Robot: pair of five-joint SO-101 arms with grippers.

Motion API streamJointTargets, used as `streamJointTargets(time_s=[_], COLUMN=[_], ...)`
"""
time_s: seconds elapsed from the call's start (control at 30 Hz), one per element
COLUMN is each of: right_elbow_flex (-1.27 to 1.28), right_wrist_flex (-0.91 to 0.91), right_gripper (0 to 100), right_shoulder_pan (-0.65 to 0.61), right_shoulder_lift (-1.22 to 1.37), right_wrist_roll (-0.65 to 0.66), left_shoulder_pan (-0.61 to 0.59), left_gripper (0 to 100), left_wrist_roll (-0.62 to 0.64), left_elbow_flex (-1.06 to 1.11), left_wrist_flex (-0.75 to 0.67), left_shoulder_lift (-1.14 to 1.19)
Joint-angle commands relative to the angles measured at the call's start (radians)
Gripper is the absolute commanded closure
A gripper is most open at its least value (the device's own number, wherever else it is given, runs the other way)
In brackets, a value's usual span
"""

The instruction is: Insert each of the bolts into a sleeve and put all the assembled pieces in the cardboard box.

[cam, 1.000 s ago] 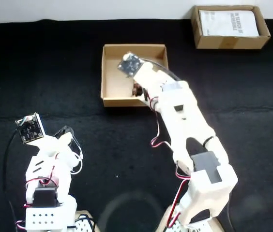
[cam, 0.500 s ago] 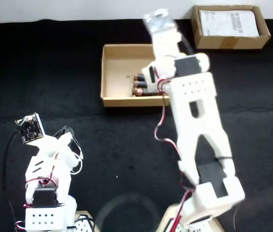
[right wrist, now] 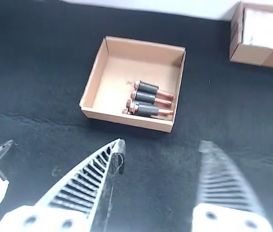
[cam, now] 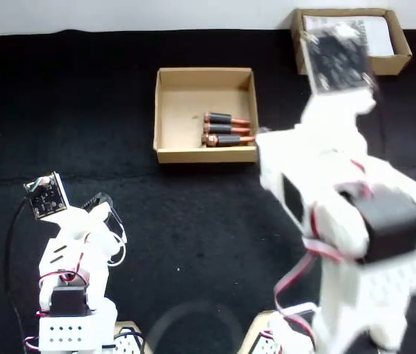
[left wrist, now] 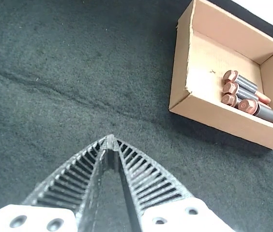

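Bolts [cam: 226, 129] with their grey sleeves on lie in the cardboard box [cam: 165, 110], in the upper middle of the high view. They sit side by side against the box's right wall. Their long way runs left to right, with the copper heads toward the left. I count three or four, but I cannot tell for sure.

At the lower left stands the left arm. The left gripper [left wrist: 110, 141] has its fingers pressed together with nothing between them. The box is up and to the right of it, well apart.

At the right stands the right arm, lifted high. The right gripper [right wrist: 163, 142] has its fingers spread wide and holds nothing. The box lies out past its fingertips, across the black cloth [cam: 119, 88].

Every piece I can see is in the box, so I think the job is near its end.
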Motion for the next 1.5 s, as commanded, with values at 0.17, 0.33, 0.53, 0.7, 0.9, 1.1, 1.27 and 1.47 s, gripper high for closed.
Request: streamJointTargets(time_s=[0.17,0.33,0.53,0.7,0.9,1.1,1.27,1.47], right_elbow_flex=[0.438,0.789,1.382,1.747,2.048,2.199,2.212,2.212], right_wrist_flex=[0.01,-0.019,-0.297,-0.512,-0.588,-0.567,-0.558,-0.556], right_gripper=[98.4,98.4,98.4,98.4,98.4,98.4,98.4,98.4], right_shoulder_pan=[0.012,0.013,0.07,0.199,0.265,0.268,0.315,0.315], right_shoulder_lift=[-0.423,-0.702,-0.954,-1.113,-1.168,-1.168,-1.168,-1.168], right_wrist_roll=[-0.002,0.0,0.002,0.017,0.203,0.172,0.029,0.008], left_shoulder_pan=[0.013,0.013,0.01,0.007,0.007,0.007,0.007,0.008], left_gripper=[99,99,99,99,99,99,99,99], left_wrist_roll=[-0.097,-0.236,-0.296,-0.307,-0.304,-0.304,-0.304,-0.304], left_elbow_flex=[0.018,0.018,0.018,0.018,0.018,0.018,0.018,0.018], left_wrist_flex=[0.153,0.256,0.348,0.42,0.531,0.532,0.532,0.534], left_shoulder_lift=[-0.001,-0.001,-0.001,-0.001,-0.001,-0.001,-0.001,-0.001])
